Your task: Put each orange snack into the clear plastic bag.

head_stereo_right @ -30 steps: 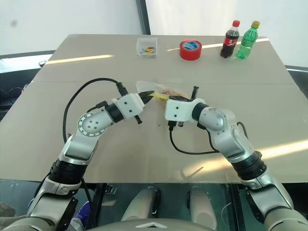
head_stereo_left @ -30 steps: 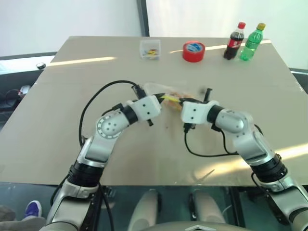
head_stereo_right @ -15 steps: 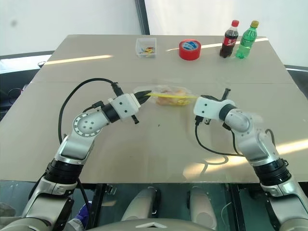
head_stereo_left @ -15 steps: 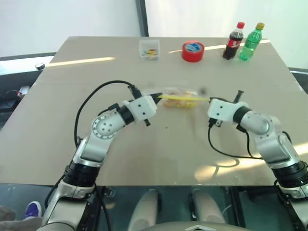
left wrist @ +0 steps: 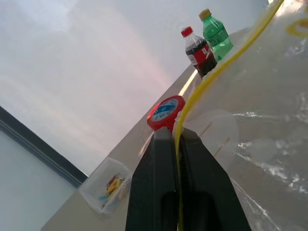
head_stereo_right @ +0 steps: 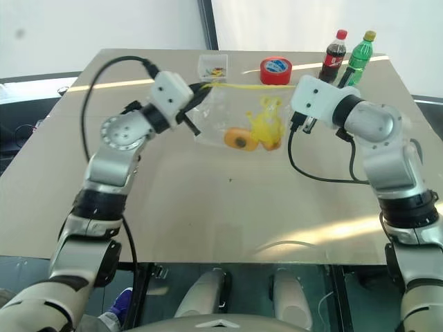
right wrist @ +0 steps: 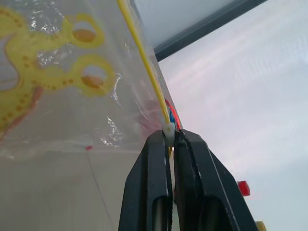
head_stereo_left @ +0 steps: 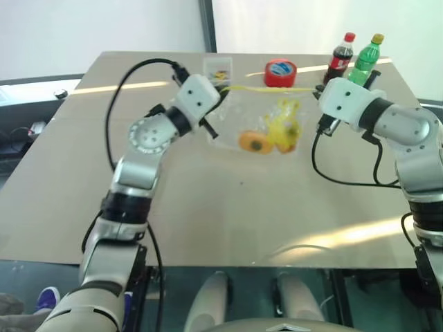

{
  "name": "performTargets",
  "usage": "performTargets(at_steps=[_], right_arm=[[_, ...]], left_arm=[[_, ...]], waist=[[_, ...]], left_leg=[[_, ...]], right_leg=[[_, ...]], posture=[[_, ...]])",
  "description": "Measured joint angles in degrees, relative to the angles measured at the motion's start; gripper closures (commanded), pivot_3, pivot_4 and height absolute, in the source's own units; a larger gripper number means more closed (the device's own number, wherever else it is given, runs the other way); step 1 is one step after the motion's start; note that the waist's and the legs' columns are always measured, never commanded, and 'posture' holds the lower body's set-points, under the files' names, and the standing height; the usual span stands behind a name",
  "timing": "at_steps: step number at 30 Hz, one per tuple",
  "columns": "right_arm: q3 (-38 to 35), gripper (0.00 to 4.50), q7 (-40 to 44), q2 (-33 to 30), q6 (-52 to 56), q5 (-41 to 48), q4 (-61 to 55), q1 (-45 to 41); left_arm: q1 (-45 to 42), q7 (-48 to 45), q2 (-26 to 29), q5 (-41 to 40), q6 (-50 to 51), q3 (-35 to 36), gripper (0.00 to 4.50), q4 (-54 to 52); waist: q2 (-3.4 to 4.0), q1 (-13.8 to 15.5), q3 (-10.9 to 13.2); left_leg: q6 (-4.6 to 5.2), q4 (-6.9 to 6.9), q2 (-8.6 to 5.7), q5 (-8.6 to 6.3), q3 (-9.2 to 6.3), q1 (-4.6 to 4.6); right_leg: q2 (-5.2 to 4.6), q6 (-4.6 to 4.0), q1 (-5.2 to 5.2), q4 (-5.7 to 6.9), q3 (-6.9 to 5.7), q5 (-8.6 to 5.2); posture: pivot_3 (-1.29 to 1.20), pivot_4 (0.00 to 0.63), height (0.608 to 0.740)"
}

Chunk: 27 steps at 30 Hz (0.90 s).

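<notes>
The clear plastic bag (head_stereo_left: 266, 111) hangs above the table, stretched flat between my two grippers by its yellow seal strip (head_stereo_left: 270, 88). My left gripper (head_stereo_left: 223, 90) is shut on the strip's left end, seen close in the left wrist view (left wrist: 176, 135). At the other end my right gripper (head_stereo_left: 320, 91) is shut on the strip's white slider (right wrist: 168, 129). A deep orange snack (head_stereo_left: 251, 142) lies at the bottom of the bag. A paler orange snack (head_stereo_right: 270, 144) sits beside it, partly behind the bag's yellow print (head_stereo_left: 284, 121).
At the table's far edge stand a red tape roll (head_stereo_left: 279, 70), a cola bottle (head_stereo_left: 339, 67), a green bottle (head_stereo_left: 365, 60) and a small clear box of coloured bits (head_stereo_left: 219, 70). The tan table (head_stereo_left: 208, 207) lies bare below the bag.
Both grippers have risen and moved apart, lifting the bag off the table and pulling it taut. The snacks have slid to the bottom of the hanging bag.
</notes>
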Motion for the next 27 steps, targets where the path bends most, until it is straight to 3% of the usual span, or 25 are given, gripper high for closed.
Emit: performTargets(at_steps=[3,6,11,14,18,19,22,27], right_arm=[[0.16,4.30,-2.40,-1.14,-3.70,-0.85,3.73,-1.53],[-1.98,4.30,-1.99,-2.83,-3.10,0.09,-0.21,0.89],[-2.11,4.30,2.59,-2.24,4.98,4.52,-17.38,22.04],[1.59,4.30,1.17,0.83,7.42,2.76,-18.81,28.87],[2.76,4.30,0.49,2.06,9.27,1.66,-21.37,34.14],[2.42,4.05,0.95,2.02,10.36,2.36,-22.85,35.17],[-0.02,3.03,2.20,1.89,12.88,5.07,-26.23,36.78],[-5.01,0.94,4.38,-1.56,13.72,8.44,-28.48,39.89]], left_arm=[[-4.59,1.46,-0.84,1.89,-6.52,-0.90,4.50,6.38],[-3.73,-0.14,-0.46,1.34,-9.35,-0.93,4.50,5.64],[15.86,-7.63,4.20,0.11,-10.99,-3.62,4.50,-3.92],[23.82,-7.58,4.76,3.14,-11.53,-5.86,4.50,-5.18],[28.30,-8.10,6.64,4.43,-12.17,-6.44,4.50,-9.55],[29.55,-8.92,7.00,3.39,-11.19,-6.11,4.50,-11.14],[31.65,-11.17,7.55,-1.17,-6.60,-3.94,3.61,-15.12],[34.50,-15.40,10.73,-8.38,0.40,0.08,1.68,-22.00]], waist=[[-0.04,-0.16,0.06],[-0.03,-0.49,0.04],[-0.01,-0.86,-0.05],[-0.02,-0.37,0.02],[0.00,0.18,0.02],[0.00,0.18,0.03],[0.00,0.10,0.03],[0.00,0.04,0.03]], left_leg=[[-0.15,-0.14,0.01,0.09,0.12,-0.08],[-0.15,-0.39,0.07,0.09,0.30,-0.11],[-0.15,-0.80,0.37,0.09,0.58,-0.01],[0.07,-0.43,0.31,-0.03,0.61,-0.05],[0.13,-0.21,0.32,-0.07,0.30,0.56],[0.13,-0.22,0.33,-0.07,0.31,0.74],[0.15,-0.26,0.35,-0.09,0.27,1.01],[0.15,-0.29,0.37,-0.09,0.25,1.03]], right_leg=[[-0.02,0.00,-0.21,-0.02,0.13,0.00],[-0.04,0.00,-0.38,-0.08,0.28,-0.01],[0.00,-0.01,-0.52,-0.05,0.55,-0.01],[0.00,0.00,-0.60,0.22,0.59,0.00],[0.04,0.00,0.32,0.10,0.24,0.01],[0.04,0.00,0.53,0.07,0.24,0.00],[0.04,0.00,0.79,0.02,0.20,0.00],[0.03,0.00,0.85,-0.04,0.17,-0.01]], posture=[[0.00,0.150,0.740],[0.00,0.150,0.740],[0.00,0.150,0.740],[0.00,0.150,0.740],[0.00,0.150,0.740],[0.00,0.150,0.740],[0.00,0.150,0.740],[0.00,0.150,0.740]])
